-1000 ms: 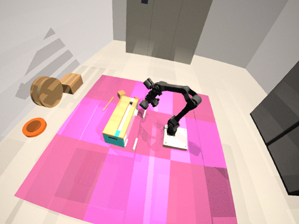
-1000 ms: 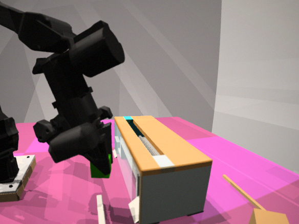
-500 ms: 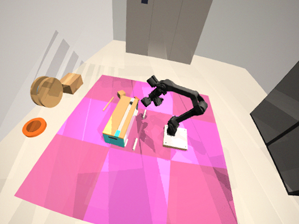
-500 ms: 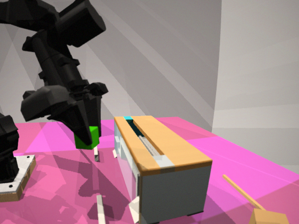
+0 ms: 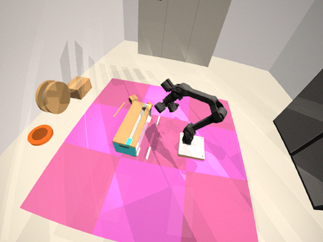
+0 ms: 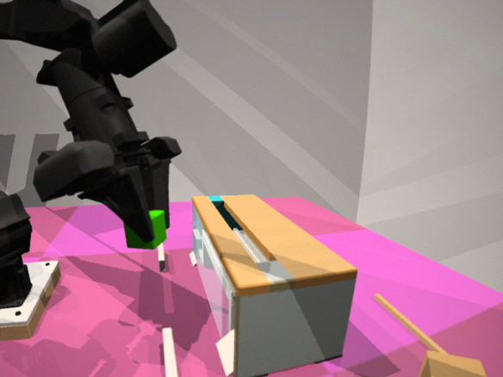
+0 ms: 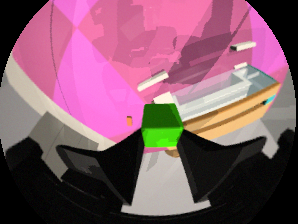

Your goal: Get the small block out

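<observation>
The green block (image 6: pixel 158 234) (image 7: pixel 162 117) is pinched between the two black fingers of my gripper (image 6: pixel 158 229) (image 7: pixel 159 129). It is off the table, in the air in front of the clear front of the box, with a gap between block and box. In the top view the fingertips and block cannot be made out. The box (image 5: pixel 125 124) (image 6: pixel 301 245) (image 7: pixel 240 122) stands upright on the table, with an orange slotted top, grey end and teal end.
Two white strips lie on the table in front of the box, one nearer (image 5: pixel 148 153) (image 6: pixel 170 353) and one farther (image 5: pixel 158 120) (image 6: pixel 161 260). Behind the box lie a thin wooden stick (image 5: pixel 119 109) (image 6: pixel 405 319) and a wooden block (image 5: pixel 133 99) (image 6: pixel 454 366). My arm's white base plate (image 5: pixel 191 150) is opposite the box front.
</observation>
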